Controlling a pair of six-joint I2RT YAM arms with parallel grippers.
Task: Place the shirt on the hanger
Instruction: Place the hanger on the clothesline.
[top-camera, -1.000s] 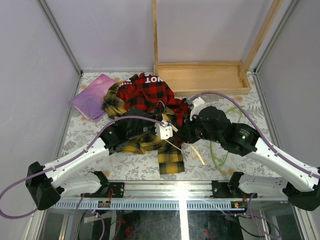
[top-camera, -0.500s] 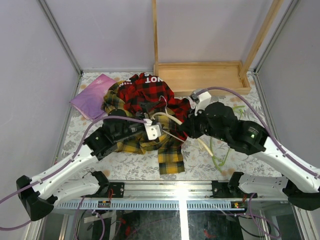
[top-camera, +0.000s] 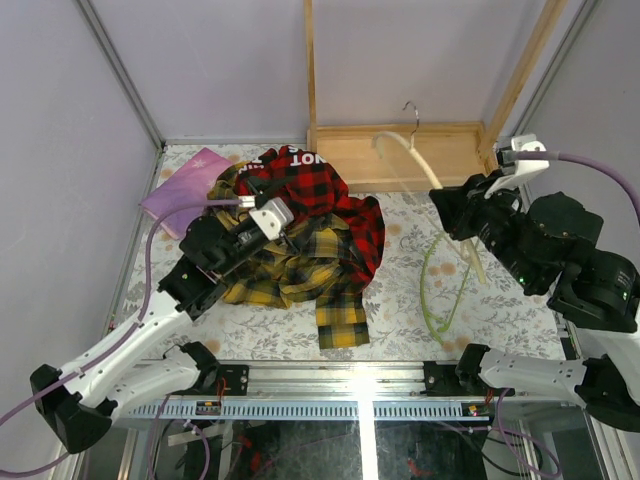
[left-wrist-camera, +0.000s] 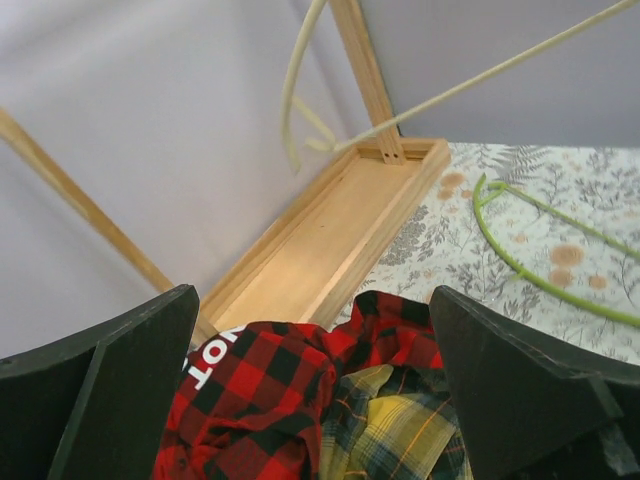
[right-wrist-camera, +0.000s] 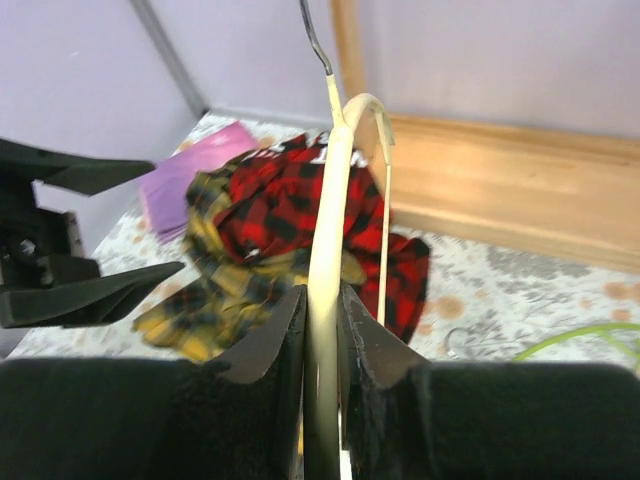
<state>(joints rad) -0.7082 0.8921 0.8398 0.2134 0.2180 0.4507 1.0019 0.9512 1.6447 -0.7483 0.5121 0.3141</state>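
Note:
The yellow-and-black plaid shirt (top-camera: 300, 272) lies crumpled on the table, partly under a red-and-black plaid garment (top-camera: 300, 190). The thin green hanger (top-camera: 432, 290) lies flat on the table to the right of the pile, touched by neither gripper. My left gripper (top-camera: 258, 238) hovers open over the pile's left side; in the left wrist view (left-wrist-camera: 312, 292) its fingers are wide apart above the shirt (left-wrist-camera: 400, 430), nothing between them. My right gripper (right-wrist-camera: 322, 295) is shut on a cream curved hanger (right-wrist-camera: 335, 200), held up in the air at the right (top-camera: 458, 222).
A shallow wooden tray (top-camera: 350, 155) stands at the back against wooden posts. A purple cloth (top-camera: 187, 193) lies at the back left. The cream hanger (top-camera: 405, 150) reaches over the tray, metal hook uppermost. Purple walls close in both sides.
My right arm has lifted the cream hanger from above the clothes pile, up and to the right. My left gripper has opened, let go of the cloth and moved up.

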